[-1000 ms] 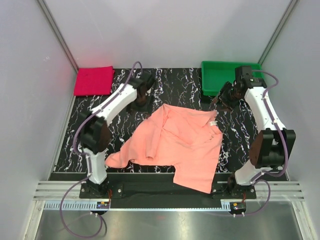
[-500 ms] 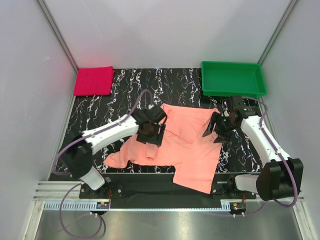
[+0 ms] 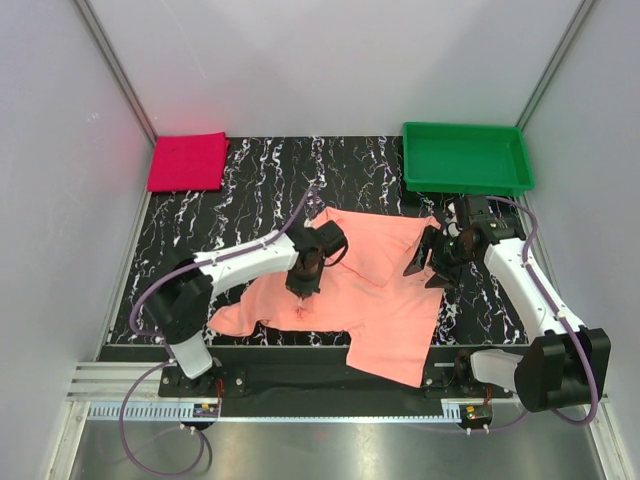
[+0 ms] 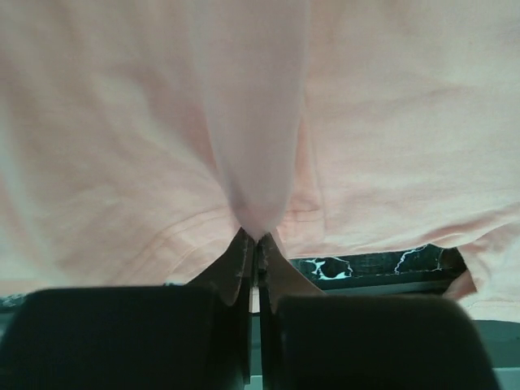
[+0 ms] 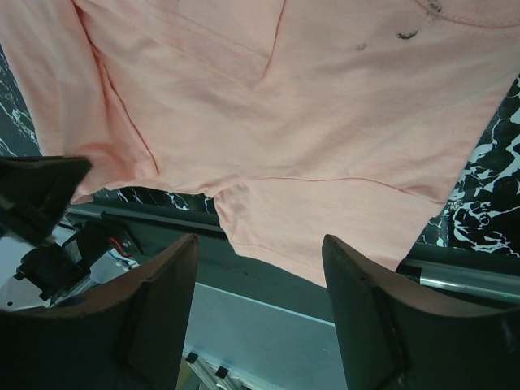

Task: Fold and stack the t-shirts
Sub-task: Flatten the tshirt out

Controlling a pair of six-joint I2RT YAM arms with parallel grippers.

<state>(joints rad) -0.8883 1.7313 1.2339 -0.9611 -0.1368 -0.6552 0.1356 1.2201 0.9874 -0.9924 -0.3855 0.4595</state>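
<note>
Two shirts show from the top camera. A plain salmon-peach pink cloth t-shirt (image 3: 375,295) lies spread and rumpled on the middle of the black white-veined marbled table (image 3: 270,180), one sleeve hanging over the near edge. A bright magenta-red cloth shirt (image 3: 187,161), folded into a flat square, sits at the far left corner. A green rectangular plastic tray (image 3: 465,130) stands at the far right corner, close behind the pink shirt. The left gripper (image 3: 303,286) is down on the pink shirt's left half. The right gripper (image 3: 428,270) is over the shirt's right edge, near the collar, with its fingers spread.

From the left wrist, the left gripper (image 4: 256,244) has its jaws pressed together, pinching a raised ridge of the pink shirt (image 4: 366,122). A strip of table (image 4: 366,266) shows below the cloth.

From the right wrist, the right gripper (image 5: 260,244) holds its jaws wide apart above the pink shirt (image 5: 284,122), gripping no cloth. Marbled table (image 5: 487,203) shows at the right.
</note>
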